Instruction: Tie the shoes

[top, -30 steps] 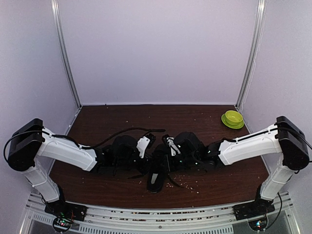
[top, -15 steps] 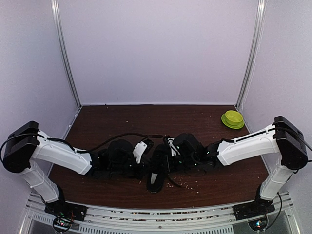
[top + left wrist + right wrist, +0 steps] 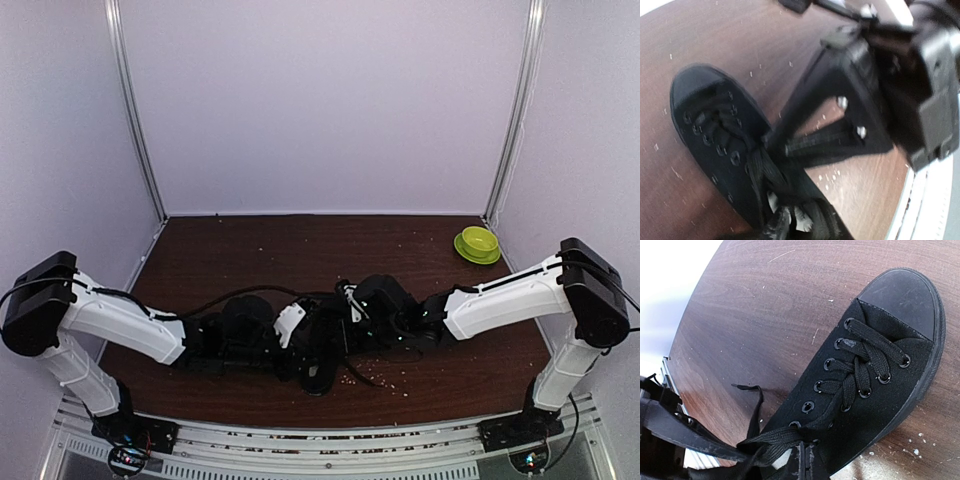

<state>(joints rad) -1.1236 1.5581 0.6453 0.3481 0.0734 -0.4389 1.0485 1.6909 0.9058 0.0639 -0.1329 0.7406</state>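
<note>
Above the shoe, the laces are clamped in the closed right gripper; the left gripper opening cannot be told.

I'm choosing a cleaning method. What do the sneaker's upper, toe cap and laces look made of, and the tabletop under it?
The sneaker upper looks like matte black woven fabric, likely canvas; a fine weave shows. The toe cap is smooth with a faint sheen, probably rubber. The laces are flat woven textile, slightly fuzzy. The tabletop shows dark wood grain with low sheen; whether it is veneer or laminate is unclear.
</note>
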